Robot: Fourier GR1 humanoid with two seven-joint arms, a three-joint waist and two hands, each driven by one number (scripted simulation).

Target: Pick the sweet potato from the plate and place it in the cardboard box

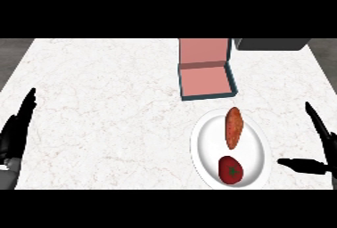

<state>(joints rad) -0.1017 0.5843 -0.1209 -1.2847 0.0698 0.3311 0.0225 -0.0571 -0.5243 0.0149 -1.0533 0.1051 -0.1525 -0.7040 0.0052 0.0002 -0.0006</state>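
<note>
An orange-brown sweet potato point(233, 127) lies lengthwise on the upper part of a white plate point(207, 142) at the right of the counter. Just beyond the plate stands an open pinkish box point(205, 80) with dark teal edges, its lid folded back. My right hand point(317, 147) is at the right edge, to the right of the plate, fingers straight and thumb pointing toward the plate, holding nothing. My left hand point(16, 131) rests open at the far left edge, fingers up.
A red tomato-like fruit point(230, 170) sits on the lower part of the plate. A dark grey object point(271, 43) stands at the back right, beside the box. The counter top point(105, 102) is pale marble.
</note>
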